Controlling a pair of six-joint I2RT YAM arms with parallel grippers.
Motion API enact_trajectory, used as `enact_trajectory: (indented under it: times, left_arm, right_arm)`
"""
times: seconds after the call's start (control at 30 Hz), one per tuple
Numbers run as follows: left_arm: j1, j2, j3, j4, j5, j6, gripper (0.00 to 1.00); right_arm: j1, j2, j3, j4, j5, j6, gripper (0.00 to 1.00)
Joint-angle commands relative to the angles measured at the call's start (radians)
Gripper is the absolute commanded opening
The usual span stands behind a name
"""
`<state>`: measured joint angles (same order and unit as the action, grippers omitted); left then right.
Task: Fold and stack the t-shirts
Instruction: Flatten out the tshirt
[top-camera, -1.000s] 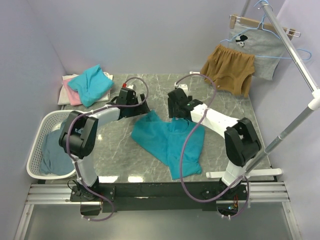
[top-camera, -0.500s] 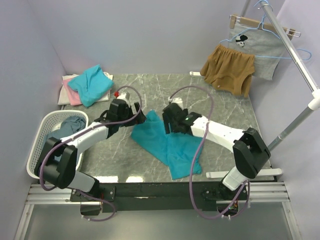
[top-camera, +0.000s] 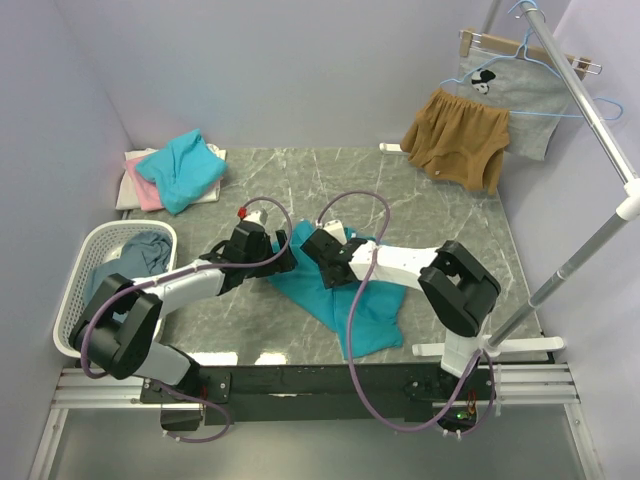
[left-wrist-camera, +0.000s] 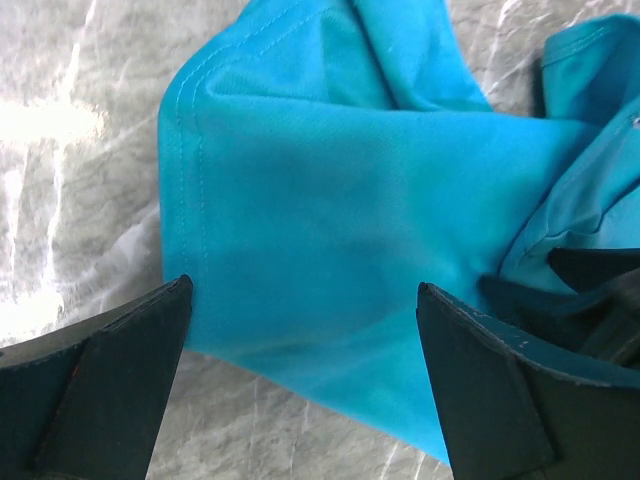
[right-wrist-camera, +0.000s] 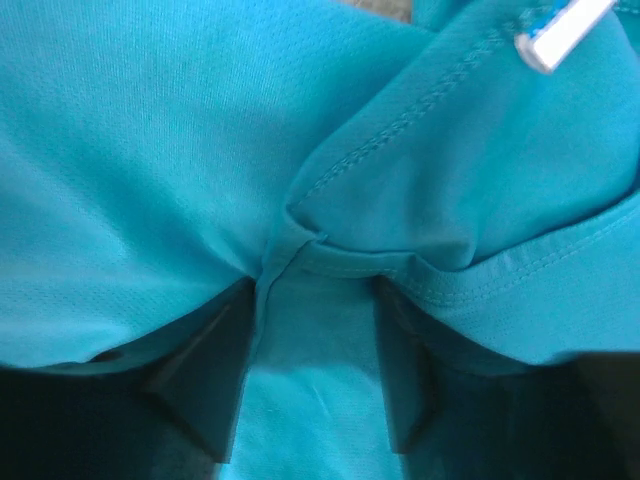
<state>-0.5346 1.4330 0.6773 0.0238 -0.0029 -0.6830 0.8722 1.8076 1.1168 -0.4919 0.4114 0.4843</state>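
Observation:
A teal t-shirt (top-camera: 355, 295) lies crumpled in the middle of the table. My left gripper (top-camera: 284, 256) is open wide just above its left corner; in the left wrist view (left-wrist-camera: 303, 300) a hemmed edge of the teal t-shirt (left-wrist-camera: 330, 210) lies between the fingers. My right gripper (top-camera: 322, 252) sits on the shirt's upper edge, close to the left one. In the right wrist view (right-wrist-camera: 310, 375) the jaws stand partly apart, pressed into the teal t-shirt (right-wrist-camera: 150, 170), with a seamed fold between them.
A stack of a teal, a pink and a white shirt (top-camera: 180, 168) lies at the back left. A white basket (top-camera: 72, 285) at the left holds a slate-blue shirt (top-camera: 120, 275). Tan shorts (top-camera: 458, 138) and a grey garment (top-camera: 520, 100) hang on the rack (top-camera: 590, 110) at the right.
The right gripper has come down, and both have moved toward each other over the shirt's upper left part. The shirt's left side has bunched up a little.

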Motion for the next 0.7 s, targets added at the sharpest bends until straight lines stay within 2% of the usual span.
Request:
enact_trajectory:
  times: [0.0,0.03,0.1,0.13,0.23,0.27,0.3,0.43,0.53,0.57,0.63,0.67]
  left_arm:
    - [-0.011,-0.026,-0.013,0.042,-0.037,-0.024,0.99]
    - [-0.013,-0.028,-0.010,0.039,-0.039,-0.024,1.00]
    - [-0.015,-0.031,-0.008,0.030,-0.043,-0.023,0.99]
    - [-0.015,-0.037,-0.004,0.027,-0.048,-0.021,0.99]
    - [-0.016,-0.057,0.004,0.010,-0.051,-0.013,1.00]
    - [-0.016,-0.069,0.007,0.008,-0.051,-0.012,0.99]
    - [-0.016,-0.075,0.007,0.004,-0.052,-0.012,0.99]
    - [-0.021,-0.094,0.013,-0.001,-0.049,-0.013,0.99]
    - [-0.025,-0.097,0.016,-0.004,-0.049,-0.013,0.99]
    - [-0.025,-0.095,0.018,-0.005,-0.049,-0.013,1.00]
    - [-0.027,-0.094,0.018,-0.008,-0.049,-0.010,1.00]
    - [-0.028,-0.095,0.018,-0.009,-0.051,-0.010,0.99]
  right_arm:
    - [-0.003,0.022,0.054,-0.019,0.076,0.030,0.46]
    - [-0.002,0.006,0.054,-0.020,0.078,0.028,0.29]
    - [-0.002,-0.030,0.055,-0.034,0.096,0.027,0.12]
    - [0.001,-0.075,0.055,-0.043,0.112,0.028,0.00]
    - [0.005,-0.184,0.052,-0.063,0.132,0.011,0.00]
    - [0.005,-0.207,0.049,-0.065,0.129,0.001,0.03]
    - [0.005,-0.244,0.049,-0.073,0.127,-0.004,0.13]
    - [0.004,-0.266,0.055,-0.093,0.130,-0.021,0.18]
    - [0.004,-0.242,0.052,-0.094,0.125,-0.021,0.13]
    - [0.004,-0.235,0.051,-0.093,0.116,-0.023,0.15]
    - [0.004,-0.209,0.043,-0.079,0.100,-0.027,0.35]
    - [0.004,-0.193,0.037,-0.065,0.089,-0.030,0.36]
